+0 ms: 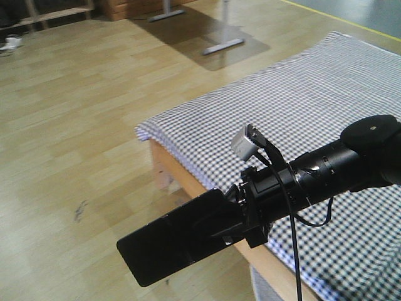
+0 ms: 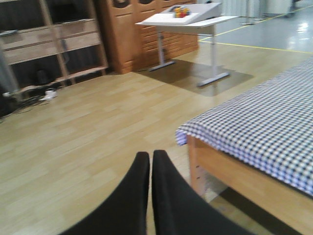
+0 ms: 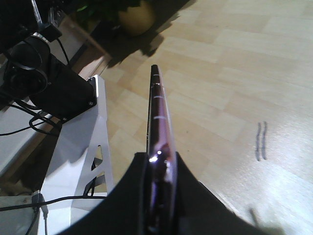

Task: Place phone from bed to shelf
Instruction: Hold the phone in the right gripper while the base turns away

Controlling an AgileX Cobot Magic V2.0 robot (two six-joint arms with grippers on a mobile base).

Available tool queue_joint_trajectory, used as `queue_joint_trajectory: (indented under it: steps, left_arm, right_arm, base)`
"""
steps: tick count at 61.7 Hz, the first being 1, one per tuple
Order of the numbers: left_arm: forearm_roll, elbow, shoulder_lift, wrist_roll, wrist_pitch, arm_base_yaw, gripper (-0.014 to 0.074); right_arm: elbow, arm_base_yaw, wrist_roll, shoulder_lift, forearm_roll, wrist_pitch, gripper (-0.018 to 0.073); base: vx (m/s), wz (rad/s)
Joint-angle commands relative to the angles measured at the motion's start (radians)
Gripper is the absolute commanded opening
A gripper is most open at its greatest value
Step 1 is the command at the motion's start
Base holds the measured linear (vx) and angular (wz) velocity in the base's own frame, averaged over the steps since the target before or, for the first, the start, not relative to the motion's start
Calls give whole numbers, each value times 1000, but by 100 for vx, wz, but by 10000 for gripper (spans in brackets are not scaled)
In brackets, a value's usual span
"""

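My right gripper [image 1: 241,222] is shut on one end of the phone [image 1: 172,241], a glossy black slab held out over the wooden floor, beside the bed's edge. The right wrist view shows the phone [image 3: 157,112] edge-on with a pinkish rim, pinched in the right gripper [image 3: 160,159]. The bed [image 1: 301,125] has a black-and-white checked sheet and a light wooden frame [image 2: 230,171]. In the left wrist view my left gripper [image 2: 150,159] is shut on nothing above the floor. The shelf [image 2: 49,39] stands against the far wall at the upper left.
A white slanted desk on metal legs [image 2: 186,19] stands beyond the bed, in front of a brown wooden cabinet [image 2: 142,34]. A small white object [image 1: 12,42] lies on the floor by the shelf. The robot's white base [image 3: 78,147] and cables sit below the right gripper.
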Motion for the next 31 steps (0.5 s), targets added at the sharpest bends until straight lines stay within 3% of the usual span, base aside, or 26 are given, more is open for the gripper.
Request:
queue_joint_trajectory:
  steps: [1, 31]
  left_arm:
    - [-9, -21, -13, -6, -72, -4, 1]
    - [-9, -21, -13, -6, -72, -4, 1]
  right_arm:
    - [-23, -4, 0, -43, 79, 111, -2]
    - [-23, -4, 0, -43, 79, 111, -2]
  base:
    - [-16, 61]
    - [-17, 66]
